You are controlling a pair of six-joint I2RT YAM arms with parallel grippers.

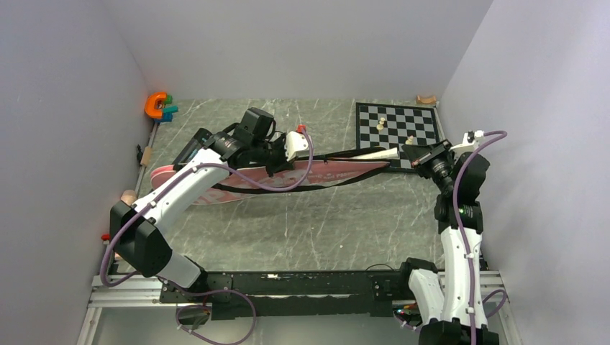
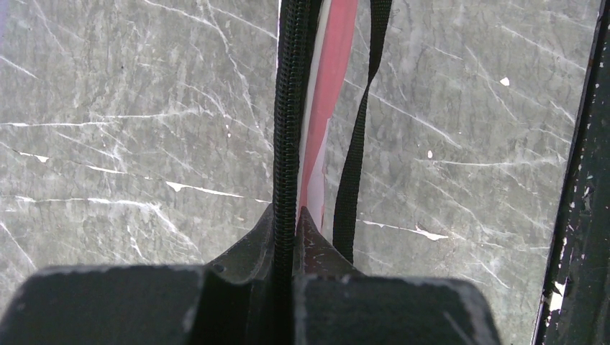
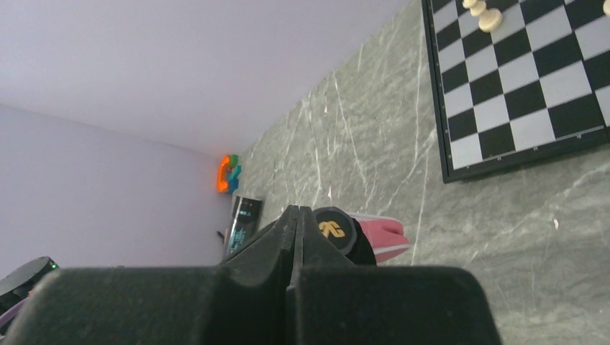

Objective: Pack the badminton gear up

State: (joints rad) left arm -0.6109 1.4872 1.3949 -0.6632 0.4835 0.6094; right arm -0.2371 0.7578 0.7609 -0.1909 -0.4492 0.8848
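From above, the pink racket bag [image 1: 324, 172] is seen stretched lengthwise across the grey marbled tabletop [image 1: 324, 230], its black strap [image 1: 309, 187] drooping along the near side. The left jaws are set on the bag's far edge near its middle, while the right jaws are placed at its right-hand tip, just in front of the chessboard [image 1: 399, 123]. An orange and teal toy [image 1: 160, 106] is parked in the far left corner, well apart from the bag.

From the left wrist, the left jaws are shown clenched on the bag's black zipper edge [image 2: 288, 108], which runs straight out from between the fingertips. The pink panel of the bag [image 2: 327, 93] is seen just right of the zipper, and the strap [image 2: 356, 158] is seen right of that, above the tabletop [image 2: 129, 144].

From the right wrist, the right jaws are shown pressed fully together, and nothing can be made out between them. A round black end cap [image 3: 332, 228] with a yellow logo is seen just beside the fingertips on their right, at the pink end of the bag [image 3: 381, 233]; whether it is touched cannot be told. The chessboard [image 3: 518, 93], with pale pieces [image 3: 485, 14] on it, and the toy [image 3: 229, 174] are seen beyond on the tabletop [image 3: 503, 237].
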